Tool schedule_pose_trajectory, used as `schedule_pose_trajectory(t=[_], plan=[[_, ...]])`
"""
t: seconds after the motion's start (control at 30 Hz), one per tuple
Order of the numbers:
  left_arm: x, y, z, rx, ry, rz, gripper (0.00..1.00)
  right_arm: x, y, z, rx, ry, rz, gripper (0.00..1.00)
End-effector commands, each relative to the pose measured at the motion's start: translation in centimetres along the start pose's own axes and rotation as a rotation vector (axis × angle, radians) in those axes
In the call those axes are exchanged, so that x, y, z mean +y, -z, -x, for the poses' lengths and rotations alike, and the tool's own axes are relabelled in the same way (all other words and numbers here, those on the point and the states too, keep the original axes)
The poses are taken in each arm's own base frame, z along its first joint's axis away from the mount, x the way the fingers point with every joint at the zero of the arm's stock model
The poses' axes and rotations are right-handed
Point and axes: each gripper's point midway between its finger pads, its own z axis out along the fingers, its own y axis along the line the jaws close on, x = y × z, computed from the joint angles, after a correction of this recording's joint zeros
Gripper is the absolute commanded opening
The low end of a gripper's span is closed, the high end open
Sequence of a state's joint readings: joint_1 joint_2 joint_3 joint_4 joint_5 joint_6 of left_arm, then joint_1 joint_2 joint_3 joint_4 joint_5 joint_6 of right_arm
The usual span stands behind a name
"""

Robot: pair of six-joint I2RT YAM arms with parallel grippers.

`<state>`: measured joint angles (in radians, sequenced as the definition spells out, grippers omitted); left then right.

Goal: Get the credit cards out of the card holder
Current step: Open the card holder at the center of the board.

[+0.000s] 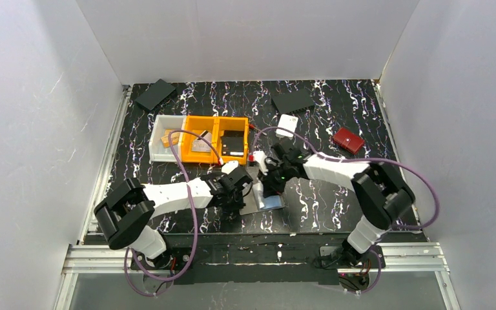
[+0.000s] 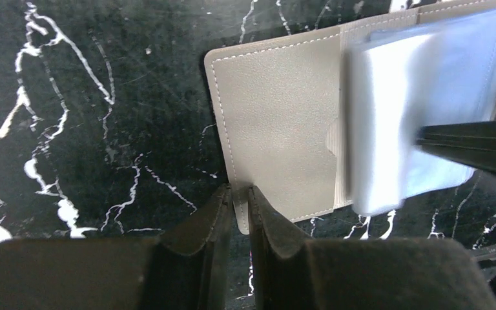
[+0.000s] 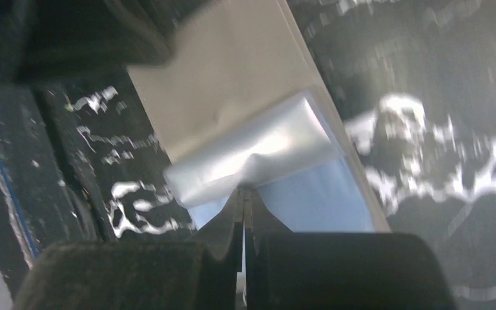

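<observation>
The left gripper (image 2: 240, 197) and right gripper (image 3: 243, 200) are hemming in the card holder (image 2: 278, 123), plastic sleeves covering its right half; bare table (image 1: 316, 208) is lying open farther right.

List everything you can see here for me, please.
card holder: one, grey-taupe, open, near middle of table
plastic sleeves: count unclear, pale blue and silvery, on the open holder
red wallet: one, red, far right
white case: one, white, far middle
orange bin: one, two compartments, far left of middle
white bin: one, left of the orange bin
black pads: two, far edge, second at
table: black, white veins
left gripper: pinching the holder's corner
right gripper: at a silvery sleeve
</observation>
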<state>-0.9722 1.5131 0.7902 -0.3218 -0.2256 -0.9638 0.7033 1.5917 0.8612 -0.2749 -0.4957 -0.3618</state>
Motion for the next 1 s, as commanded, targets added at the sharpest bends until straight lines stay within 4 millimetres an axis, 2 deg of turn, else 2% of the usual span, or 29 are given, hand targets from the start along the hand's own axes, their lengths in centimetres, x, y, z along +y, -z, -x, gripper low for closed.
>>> schedule_pose_trajectory(t=[0.0,0.13,0.3,0.43,0.53,0.6,0.67,0.8,0.97], plan=[[0.9,-0.9,-1.8,0.039,0.001,-0.020,0.13,3.9,-1.9,4.4,-0.037,0.020,0.235,0.08],[0.5,-0.9,-1.8,0.025,0.033,-0.077,0.13,5.9,-2.5,5.5,-0.059,-0.031,0.376,0.10],[-0.2,-0.3,-1.2,-0.019,0.078,-0.164,0.16,5.9,-3.0,5.4,-0.074,-0.101,0.390,0.13],[0.4,0.7,-0.5,-0.071,0.081,-0.177,0.23,4.9,-1.0,6.1,-0.149,-0.098,0.348,0.24],[0.7,1.9,-0.1,-0.114,0.072,-0.212,0.33,5.2,1.1,6.0,-0.182,-0.021,0.352,0.32],[0.6,3.0,0.4,-0.146,0.065,-0.255,0.37,5.5,2.3,5.8,-0.191,0.011,0.351,0.34],[0.0,4.3,0.9,-0.177,0.048,-0.318,0.43,5.0,3.2,5.5,-0.200,0.047,0.311,0.36],[-2.1,7.4,1.9,-0.235,-0.001,-0.479,0.51,2.4,4.2,4.8,-0.232,-0.008,0.183,0.35],[-6.6,11.6,2.8,-0.234,-0.067,-0.704,0.48,-0.1,4.4,3.3,-0.224,-0.060,0.024,0.15]])
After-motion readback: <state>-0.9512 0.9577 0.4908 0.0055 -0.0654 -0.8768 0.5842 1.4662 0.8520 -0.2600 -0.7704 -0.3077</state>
